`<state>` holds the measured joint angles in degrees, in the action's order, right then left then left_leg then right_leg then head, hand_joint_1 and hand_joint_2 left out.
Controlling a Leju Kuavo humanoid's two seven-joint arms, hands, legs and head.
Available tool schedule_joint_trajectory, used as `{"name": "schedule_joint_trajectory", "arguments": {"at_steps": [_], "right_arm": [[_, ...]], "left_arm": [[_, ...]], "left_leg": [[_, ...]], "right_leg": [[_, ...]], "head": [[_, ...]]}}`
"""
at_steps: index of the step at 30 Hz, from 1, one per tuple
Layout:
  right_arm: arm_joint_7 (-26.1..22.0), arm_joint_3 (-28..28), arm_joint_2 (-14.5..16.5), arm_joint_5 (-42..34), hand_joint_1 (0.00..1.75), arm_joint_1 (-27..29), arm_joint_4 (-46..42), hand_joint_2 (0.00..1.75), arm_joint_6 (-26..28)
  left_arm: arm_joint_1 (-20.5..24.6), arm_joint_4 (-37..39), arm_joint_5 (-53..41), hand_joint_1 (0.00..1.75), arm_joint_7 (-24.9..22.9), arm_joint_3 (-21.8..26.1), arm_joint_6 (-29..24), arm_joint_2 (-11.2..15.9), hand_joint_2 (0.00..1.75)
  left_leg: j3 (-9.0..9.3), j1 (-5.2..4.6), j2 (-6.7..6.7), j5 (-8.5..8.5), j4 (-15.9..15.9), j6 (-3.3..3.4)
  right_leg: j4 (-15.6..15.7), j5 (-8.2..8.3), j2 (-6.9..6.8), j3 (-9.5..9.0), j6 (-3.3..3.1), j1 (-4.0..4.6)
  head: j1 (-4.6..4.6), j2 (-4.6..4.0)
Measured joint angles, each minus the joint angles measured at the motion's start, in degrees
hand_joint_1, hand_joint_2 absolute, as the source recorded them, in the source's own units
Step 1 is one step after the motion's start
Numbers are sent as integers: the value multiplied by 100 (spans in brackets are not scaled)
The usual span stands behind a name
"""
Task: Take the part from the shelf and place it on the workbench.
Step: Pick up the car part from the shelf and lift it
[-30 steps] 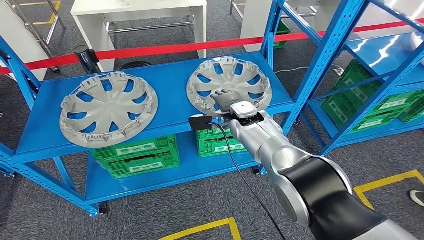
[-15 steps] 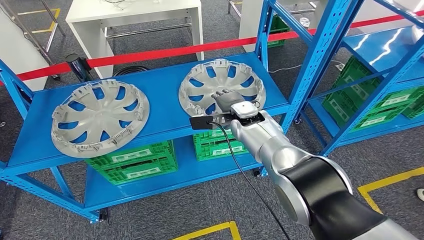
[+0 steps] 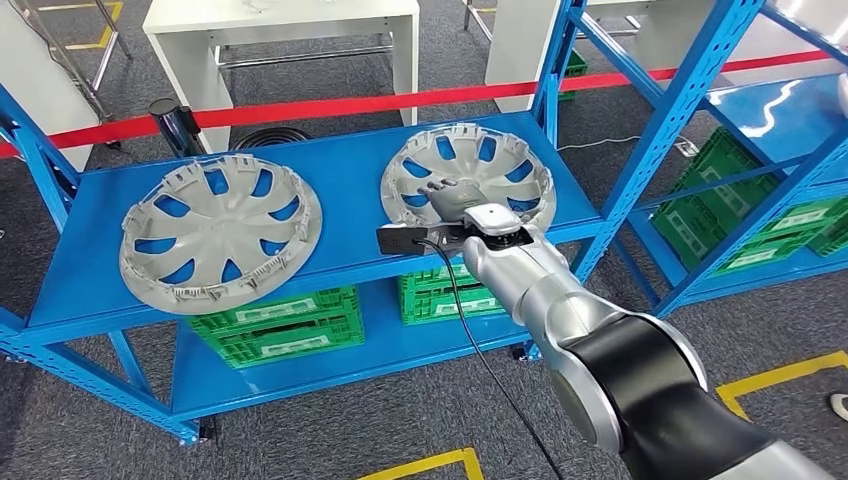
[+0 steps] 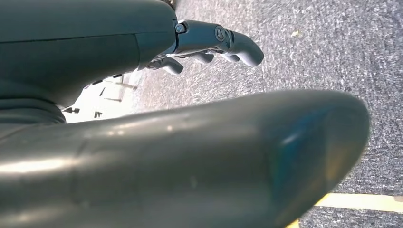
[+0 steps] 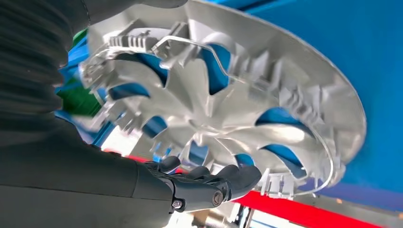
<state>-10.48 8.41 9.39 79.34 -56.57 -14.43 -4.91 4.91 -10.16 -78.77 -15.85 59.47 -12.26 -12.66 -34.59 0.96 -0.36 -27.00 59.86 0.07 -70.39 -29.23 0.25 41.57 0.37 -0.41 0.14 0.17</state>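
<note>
The right hand (image 3: 452,197) is being held, fingers spread and grasping nothing, over the middle of the round silver-grey spoked plastic wheel cover (image 3: 468,176) lying on the blue metal shelf (image 3: 340,190), while the left hand (image 4: 209,45) is being hung, fingers loosely apart, above grey carpet (image 4: 332,57).

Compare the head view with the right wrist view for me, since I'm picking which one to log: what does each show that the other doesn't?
Head view alone: a second wheel cover lying at the left of the blue shelf, green crates on the level below, a white table behind the red barrier tape, and the silver right arm.
Right wrist view alone: the clips and wire ring along the rim of the right wheel cover, close up.
Both: that cover with the right hand at it, the blue shelf, the red tape.
</note>
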Motion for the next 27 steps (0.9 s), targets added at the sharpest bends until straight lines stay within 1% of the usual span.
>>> {"name": "schedule_joint_trajectory", "arguments": {"at_steps": [1,2,3,4,7,12,14,16,21,27], "right_arm": [[-32,-52,-9,-113,0,-4,0,175,-14],[-56,-107,-15,-217,0,-9,0,175,-34],[-77,-166,-21,-328,0,-9,0,175,-57],[-99,-230,-23,-453,0,1,0,175,-79],[-158,-489,-56,-904,0,67,0,175,-130],[-120,-1097,-124,-1778,0,221,0,175,-297],[-93,-1372,-145,-2000,0,294,0,175,-335],[-76,-1554,-161,-2085,0,343,0,175,-359],[-72,-1776,-186,-2120,0,370,0,175,-378],[40,-1982,-194,-2244,0,407,0,175,-412]], "left_arm": [[0,1,10,0,8,0,9,-4,0],[2,1,14,0,13,0,18,-8,0],[4,1,18,0,19,0,21,-11,0],[6,1,21,0,23,0,22,-12,0],[2,1,24,0,41,0,25,-10,0],[4,0,26,0,62,0,26,-10,0],[2,0,28,0,61,0,26,-10,0],[0,0,34,0,61,0,26,-9,0],[3,0,42,0,61,0,26,-10,0],[2,0,44,0,73,0,22,-10,0]], "left_leg": [[29,-2,-5,-22,0,-16],[47,-12,-10,-44,5,-40],[58,-17,-11,-56,3,-68],[62,-27,-9,-69,5,-76],[87,-37,-1,-80,-21,-65],[135,-36,8,-64,-96,-118],[140,-36,7,-58,-109,-131],[142,-36,8,-54,-114,-137],[142,-37,8,-48,-116,-155],[143,-43,8,-47,-115,-155]], "right_leg": [[408,201,-1,-183,-36,10],[762,334,-2,-351,-65,27],[989,391,-1,-463,-87,44],[1083,382,1,-511,-86,53],[1123,384,22,-533,-61,54],[1123,366,42,-539,-100,56],[1122,364,41,-541,-110,56],[1121,365,41,-540,-117,56],[1121,366,41,-543,-120,55],[1124,369,39,-547,-120,48]], "head": [[-1,0],[-1,0],[-3,0],[-5,0],[-8,0],[-10,0],[-10,0],[-10,0],[-10,0],[-9,0]]}}
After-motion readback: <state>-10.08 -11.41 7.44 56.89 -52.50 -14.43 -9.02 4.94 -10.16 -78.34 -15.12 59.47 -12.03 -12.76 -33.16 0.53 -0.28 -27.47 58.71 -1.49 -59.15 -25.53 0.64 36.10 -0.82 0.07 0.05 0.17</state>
